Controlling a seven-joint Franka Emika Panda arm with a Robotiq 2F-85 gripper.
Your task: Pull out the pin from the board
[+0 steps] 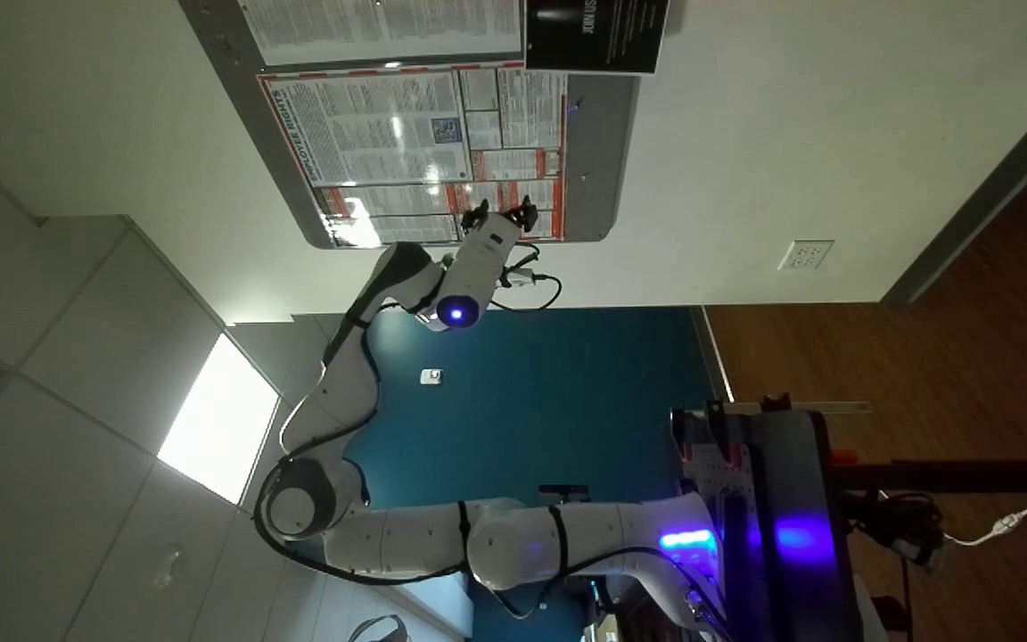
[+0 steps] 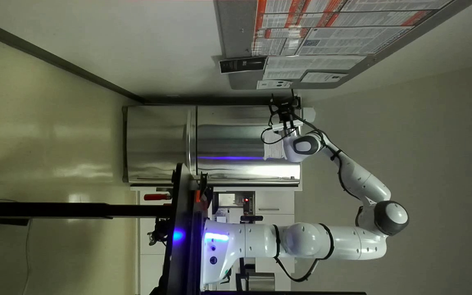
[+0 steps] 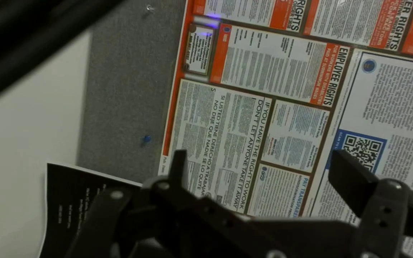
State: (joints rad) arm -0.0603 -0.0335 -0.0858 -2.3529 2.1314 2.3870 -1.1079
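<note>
Watching my jaws, spread and empty, I worry a skewed approach could scrape the poster (edge near the blue pin) on the board.

WRIST VIEW | board: 1 showed | blue pin: 1 showed, centre-left | clear pin: 1 showed, upper left | fingers: 2 showed, lower half | black sheet: 1 showed, lower left

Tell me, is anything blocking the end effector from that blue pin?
Nothing visible is. In the wrist view, the blue pin shows uncovered on the board; the black flyer is nearby but doesn't cover it. The end effector would probably need to shift sideways.
</note>
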